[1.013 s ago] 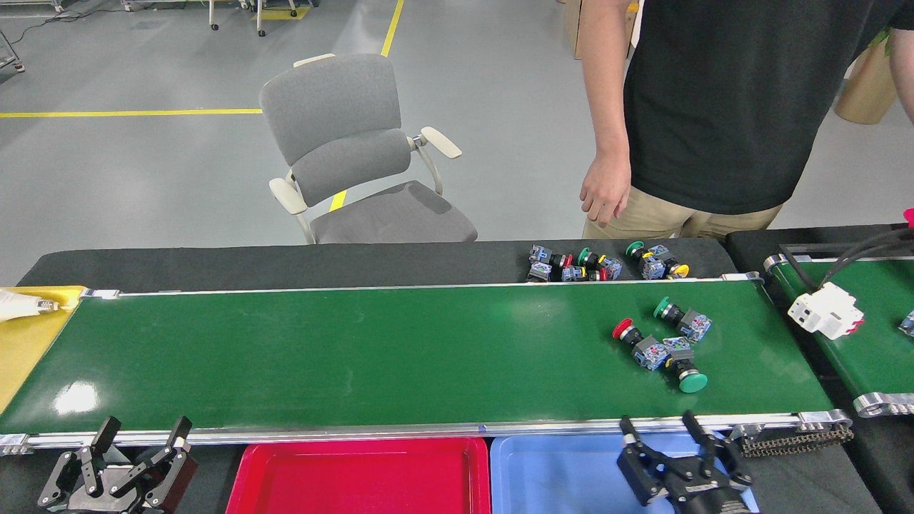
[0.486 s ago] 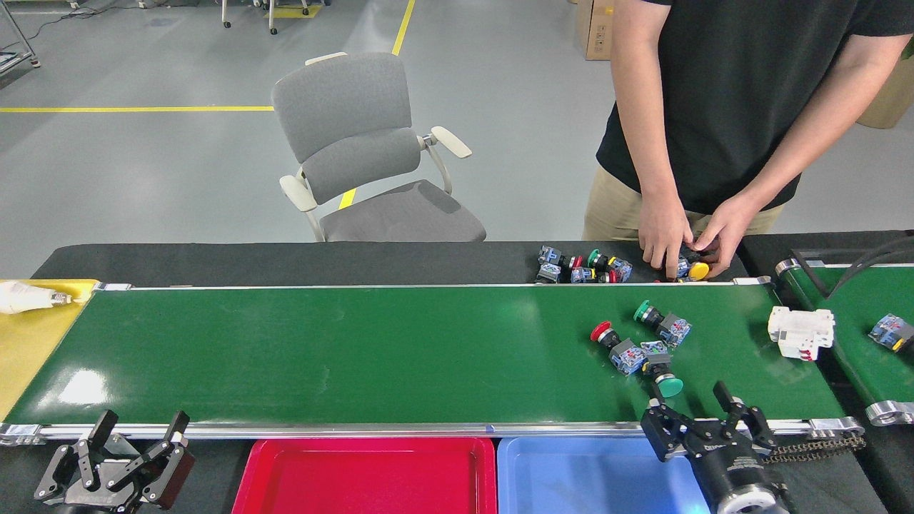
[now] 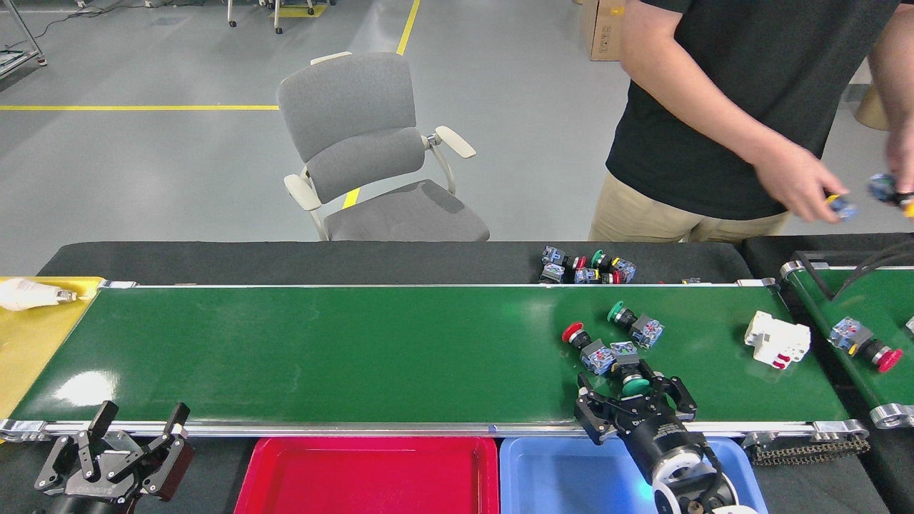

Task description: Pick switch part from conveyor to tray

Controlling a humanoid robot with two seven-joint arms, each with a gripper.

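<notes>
Head view: reach step. Right gripper fingers spread around green-capped switch part on conveyor, 5 o'clock region. Next: close, lift, carry toward 6 o'clock into blue tray. Left gripper fingers spread, empty, 7 o'clock.

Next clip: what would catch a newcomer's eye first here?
Probably the right end effector reaching over the glossy green conveyor, its fingers straddling a green-capped switch part in a small cluster on the belt's right half. Next, the person standing behind the belt, and the red tray beside the blue tray at the near edge.
</notes>
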